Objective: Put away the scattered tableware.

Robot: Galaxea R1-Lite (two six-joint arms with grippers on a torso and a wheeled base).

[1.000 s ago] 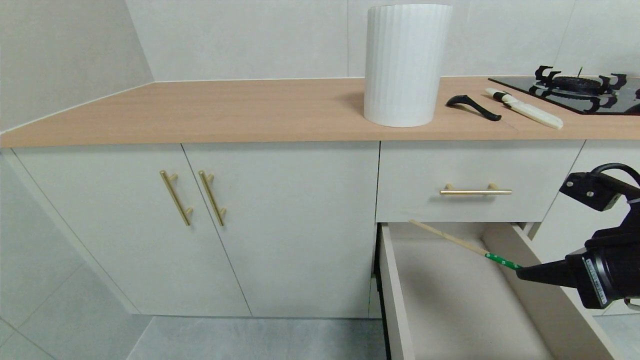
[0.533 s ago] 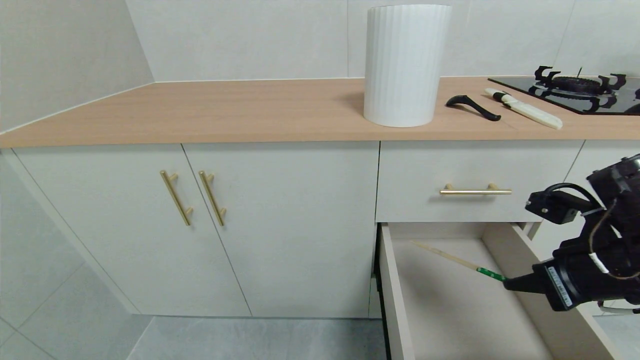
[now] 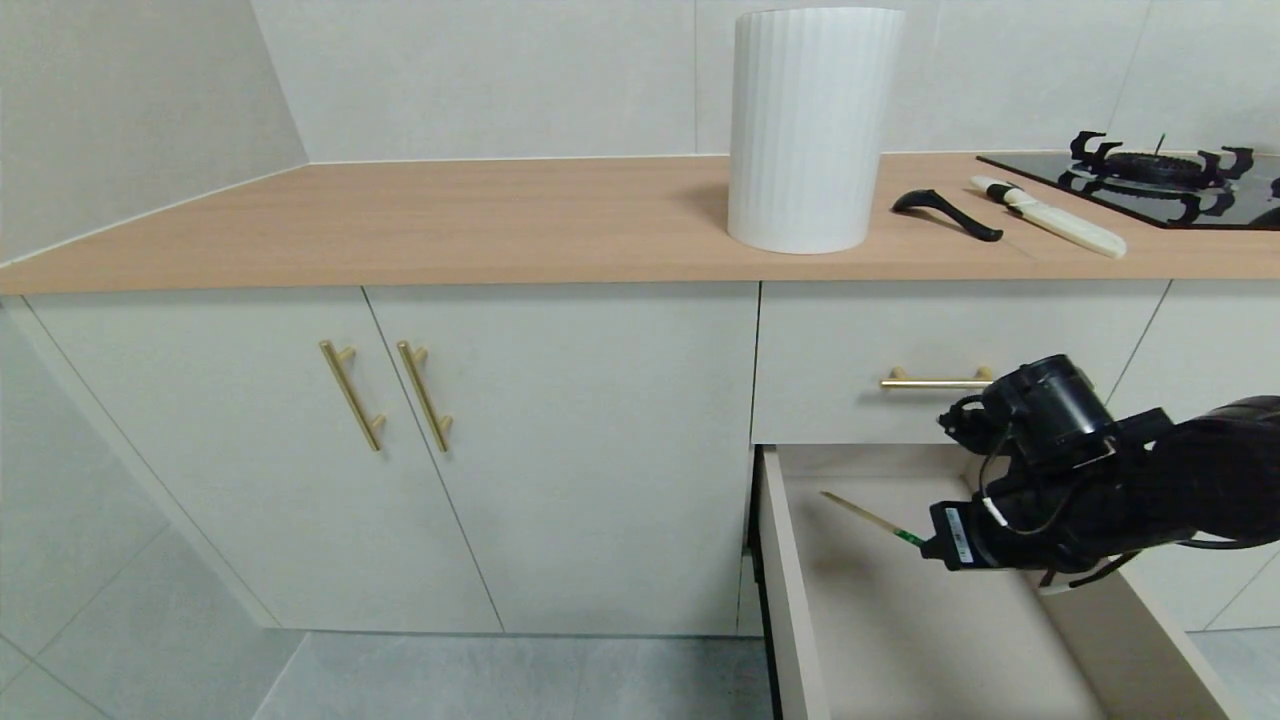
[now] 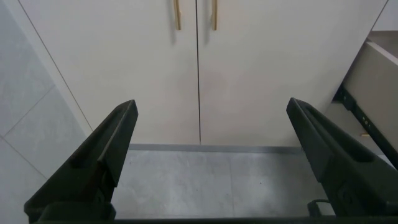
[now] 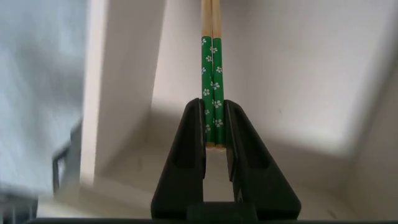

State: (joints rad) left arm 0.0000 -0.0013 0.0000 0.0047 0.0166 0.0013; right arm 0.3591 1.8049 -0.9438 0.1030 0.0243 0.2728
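A: Right gripper (image 3: pixel 928 545)?
B: Clamped tight on the green end of the chopsticks (image 3: pixel 868 516), lower right of the head view. Tips point into the open drawer (image 3: pixel 792 600), probably so they lie flat on release.
A: Left gripper (image 4: pixel 211 124)?
B: Spread wide, holding nothing, facing the cabinet doors (image 4: pixel 199 62). Knife (image 3: pixel 1050 216) sits on the countertop (image 3: pixel 450 225), upper right.

a: what lies ahead of the left gripper (image 4: pixel 211 111)?
b: its two dark fingers (image 4: pixel 115 155) stand wide apart, framing pale cabinet doors (image 4: pixel 124 62) with brass handles (image 4: pixel 176 15).
a: and under the doors?
b: grey floor tiles (image 4: pixel 211 180). beside the doors, the corner of a pulled-out drawer (image 4: pixel 375 68) juts forward.
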